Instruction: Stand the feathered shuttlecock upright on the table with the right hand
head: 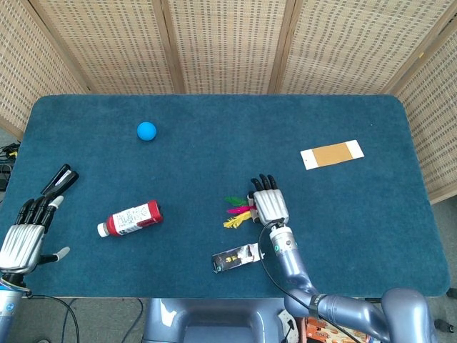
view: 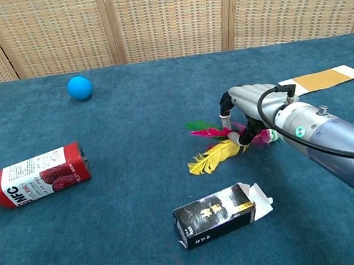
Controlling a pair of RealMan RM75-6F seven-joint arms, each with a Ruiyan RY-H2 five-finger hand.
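A robot's right hand curls down over a feathered shuttlecock near the front middle of a blue-covered counter. Its fingers bend around the base end of the shuttlecock, and it appears to have hold of it. The shuttlecock lies on its side rather than upright, its green, pink and yellow feathers fanning out away from the hand and resting on the cloth.

Just in front of the shuttlecock, toward the counter's near edge, a small black carton lies flat with one end flap open. The carton sits near the shuttlecock without touching it.

Well away on the side of the shuttlecock where its feathers point, a red bottle with a white label lies on its side. Beyond the bottle, further toward the back of the counter than the shuttlecock, rests a small blue ball. On the opposite side of the shuttlecock, past the right hand and toward the back, a flat tan and white card lies on the cloth.

The left hand hangs at the counter's front corner, far beyond the bottle from the shuttlecock. Its fingers are spread and it holds nothing. A black stapler lies just ahead of its fingertips.
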